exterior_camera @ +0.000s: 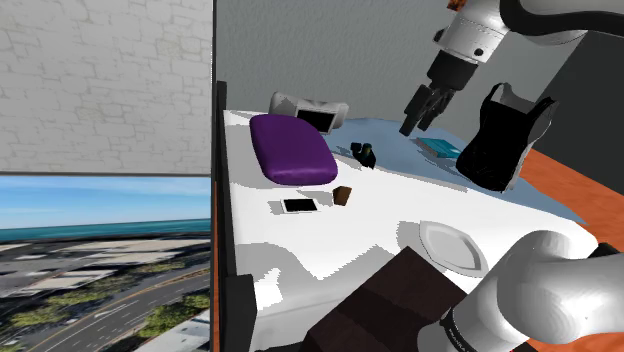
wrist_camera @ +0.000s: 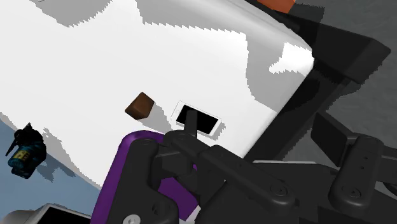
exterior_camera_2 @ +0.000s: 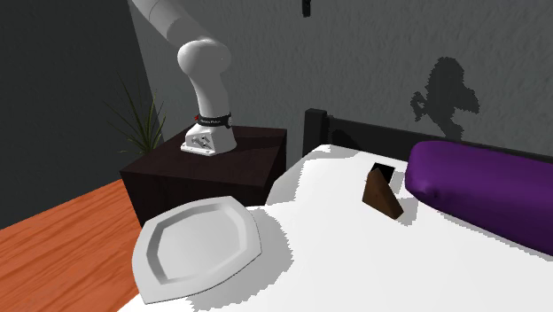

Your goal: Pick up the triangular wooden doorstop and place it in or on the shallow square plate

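Gripper point(exterior_camera: 418, 120) hangs high over the far part of the white bed point(exterior_camera: 400, 205). Its fingers stand apart with nothing between them and touch nothing.

Brown wedge-shaped doorstop point(exterior_camera: 343, 195) rests on the bed, well below and apart from the gripper. It is just beside a flat black-screened device point(exterior_camera: 299, 205) and near a purple cushion point(exterior_camera: 290, 148). The wrist view shows the doorstop point(wrist_camera: 139, 105) and the device point(wrist_camera: 198, 119) side by side, apart.

White shallow square plate point(exterior_camera: 452, 246) lies at the bed's near edge, well apart from the doorstop. The second exterior view adds the plate point(exterior_camera_2: 199, 248) overhanging that edge, the arm's base on the dark stand point(exterior_camera_2: 208, 173), and a plant point(exterior_camera_2: 142, 124) behind it.
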